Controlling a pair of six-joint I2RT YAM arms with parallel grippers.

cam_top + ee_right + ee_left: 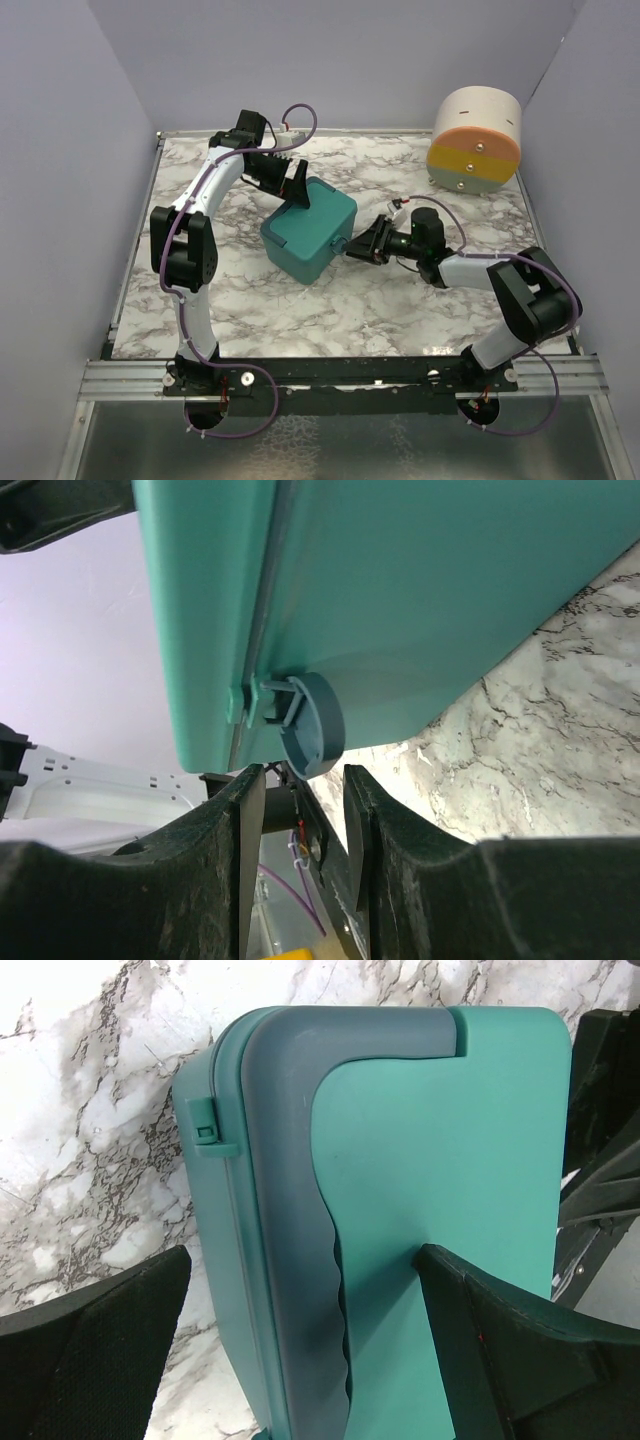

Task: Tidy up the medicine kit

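medicine kit (310, 232) sits lid shut, mid surface (400, 290). l arm bent over kit's far-left corner, left tool (288, 188) wide, one finger over lid, other off kit's side. r arm stretched low at kit's right; right tool (352, 247) narrow, tips just at kit's round latch (312, 725), not clamped.

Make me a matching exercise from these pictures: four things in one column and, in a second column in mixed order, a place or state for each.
Things:
1. medicine kit
2. left gripper
3. right gripper
4. round drawer unit

Places or states:
A. far right corner of the table
B. at the kit's front latch
C. middle of the table, lid shut
D. wide open over the kit's lid

Pairs: 1-C, 2-D, 3-B, 4-A.
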